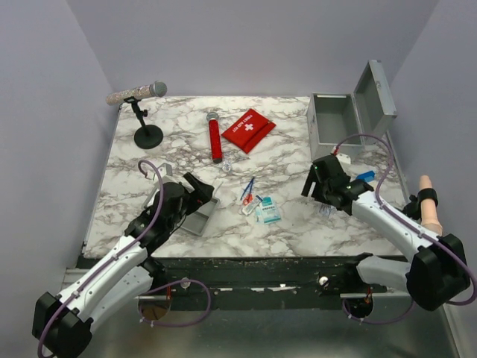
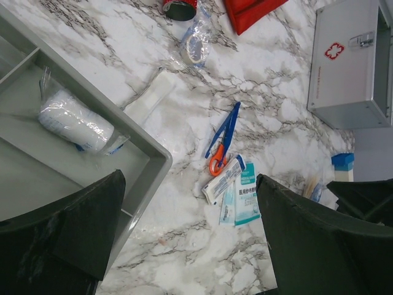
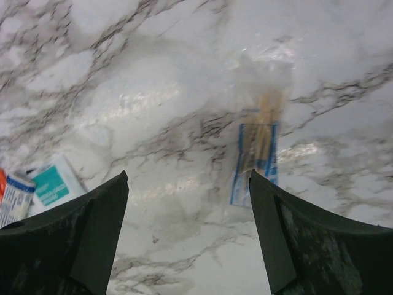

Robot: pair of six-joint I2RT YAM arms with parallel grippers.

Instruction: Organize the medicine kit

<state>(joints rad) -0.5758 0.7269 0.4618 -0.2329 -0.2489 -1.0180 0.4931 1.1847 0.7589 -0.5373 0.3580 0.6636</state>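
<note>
The medicine kit (image 1: 334,123) is a grey metal box at the back right with its lid (image 1: 376,88) raised; it also shows in the left wrist view (image 2: 350,67). My left gripper (image 2: 190,184) hangs open over the grey tray (image 2: 126,135), with nothing between its fingers. A wrapped bandage roll (image 2: 73,123) lies in that tray. Blue and orange scissors (image 2: 224,132) and teal packets (image 2: 242,193) lie just ahead. My right gripper (image 3: 188,178) is open over the table, and a clear packet of wooden swabs (image 3: 258,147) lies near its right finger.
A red first-aid pouch (image 1: 248,129) and a red tube (image 1: 215,139) lie at the back centre. A microphone on a stand (image 1: 138,93) stands at the back left. A bagged tape roll (image 2: 193,46) and a small blue box (image 1: 364,177) also lie on the marble.
</note>
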